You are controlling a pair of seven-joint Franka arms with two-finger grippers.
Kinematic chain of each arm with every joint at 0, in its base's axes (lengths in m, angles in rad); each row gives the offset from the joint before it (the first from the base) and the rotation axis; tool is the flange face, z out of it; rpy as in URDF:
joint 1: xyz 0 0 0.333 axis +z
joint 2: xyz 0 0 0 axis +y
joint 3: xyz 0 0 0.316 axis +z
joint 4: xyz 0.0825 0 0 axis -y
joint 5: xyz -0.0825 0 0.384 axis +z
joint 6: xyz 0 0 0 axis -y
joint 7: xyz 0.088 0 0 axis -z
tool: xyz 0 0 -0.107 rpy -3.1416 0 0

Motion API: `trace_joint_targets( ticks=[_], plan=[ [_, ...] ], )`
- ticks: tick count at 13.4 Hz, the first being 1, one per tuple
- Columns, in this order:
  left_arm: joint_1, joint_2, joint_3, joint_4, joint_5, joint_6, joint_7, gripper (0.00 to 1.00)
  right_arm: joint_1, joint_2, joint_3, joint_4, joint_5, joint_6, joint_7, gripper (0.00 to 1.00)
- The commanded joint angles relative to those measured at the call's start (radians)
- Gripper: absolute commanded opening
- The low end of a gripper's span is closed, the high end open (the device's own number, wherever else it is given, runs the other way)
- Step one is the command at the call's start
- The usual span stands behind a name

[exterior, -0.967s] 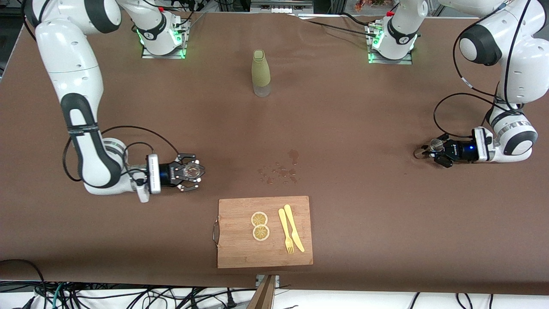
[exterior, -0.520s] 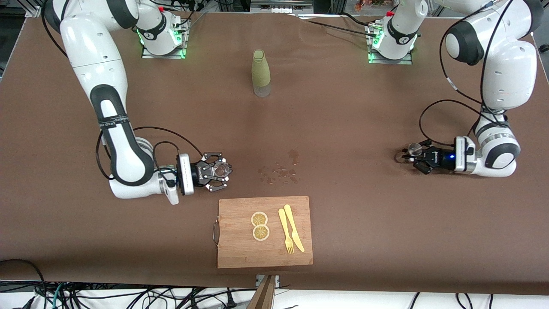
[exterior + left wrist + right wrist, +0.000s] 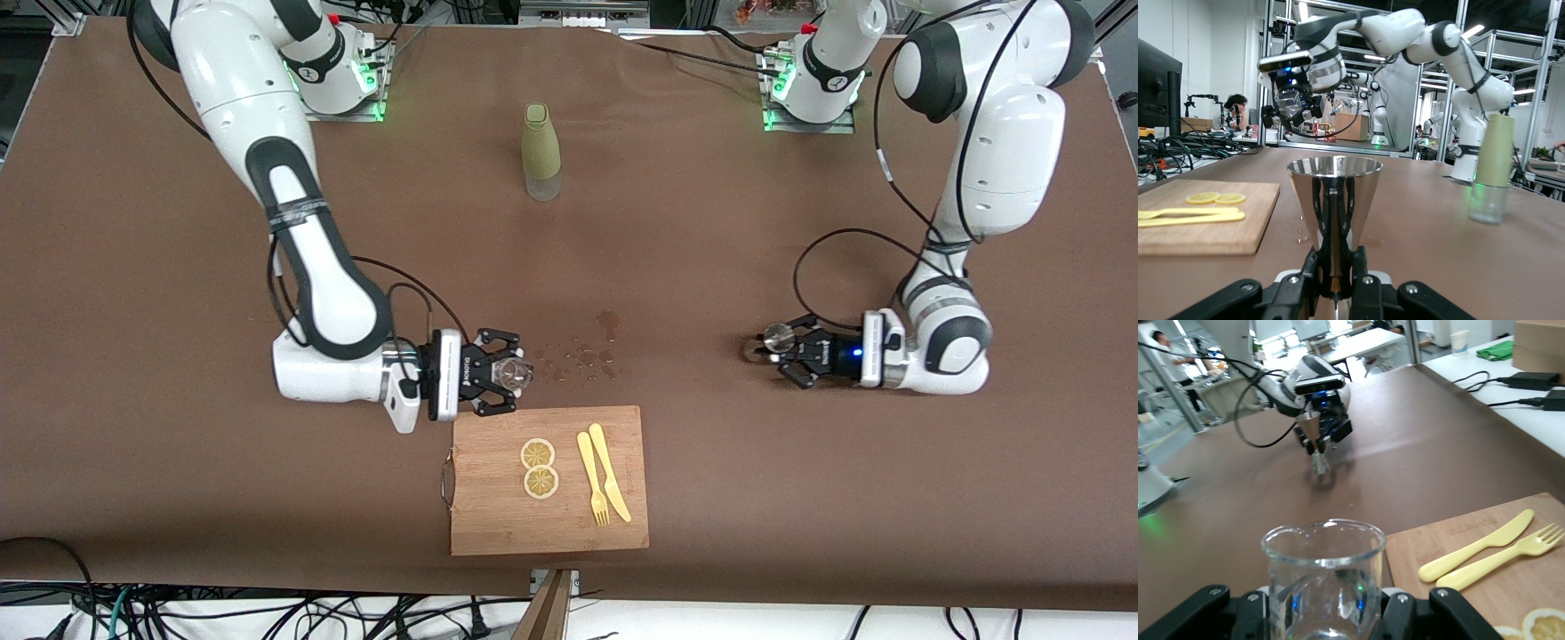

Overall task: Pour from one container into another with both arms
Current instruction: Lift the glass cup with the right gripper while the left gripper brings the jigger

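A clear glass beaker (image 3: 512, 373) is clamped in my right gripper (image 3: 508, 376), well above the table between the wet drops and the cutting board's edge. It fills the right wrist view as an upright glass beaker (image 3: 1321, 577) with the right gripper (image 3: 1323, 603) shut round it. My left gripper (image 3: 773, 347) is shut on a shiny metal jigger (image 3: 779, 336), over bare table toward the left arm's end. The upright metal jigger (image 3: 1333, 193) stands in the left gripper (image 3: 1335, 260). Each wrist view shows the other arm's hand farther off.
A wooden cutting board (image 3: 498, 524) lies near the front edge with two lemon slices (image 3: 539, 468) and a yellow plastic knife and fork (image 3: 605, 484). Spilled drops (image 3: 578, 356) wet the table's middle. An olive-sleeved bottle (image 3: 540, 151) stands near the robots' bases.
Both arms have swung in toward the middle of the table, carrying the beaker and the jigger closer to the wet drops. Both grips have held.
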Motion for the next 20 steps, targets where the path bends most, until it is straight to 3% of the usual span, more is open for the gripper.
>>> trace_joint_targets(
  ticks=[1, 7, 11, 14, 20],
  plan=[
    [-0.024, -0.023, -0.076, -0.023, -0.046, 0.108, -0.016, 0.00, 0.082, -0.036, -0.007, 0.001, 0.007, 0.160, 0.100, 0.00],
    [-0.083, -0.018, -0.222, -0.010, -0.137, 0.289, -0.073, 0.00, 0.243, -0.042, -0.010, 0.002, -0.001, 0.480, 0.184, 0.00],
    [-0.152, -0.015, -0.239, -0.009, -0.187, 0.368, -0.073, 0.00, 0.345, -0.042, -0.021, -0.001, -0.036, 0.622, 0.183, 0.00],
    [-0.159, -0.015, -0.239, 0.009, -0.169, 0.368, -0.056, 0.00, 0.351, -0.042, -0.021, -0.006, -0.168, 0.624, 0.186, 0.00],
    [-0.159, -0.018, -0.234, 0.009, -0.164, 0.366, -0.001, 0.00, 0.351, -0.041, -0.024, -0.019, -0.243, 0.626, 0.184, 0.00]
  ],
)
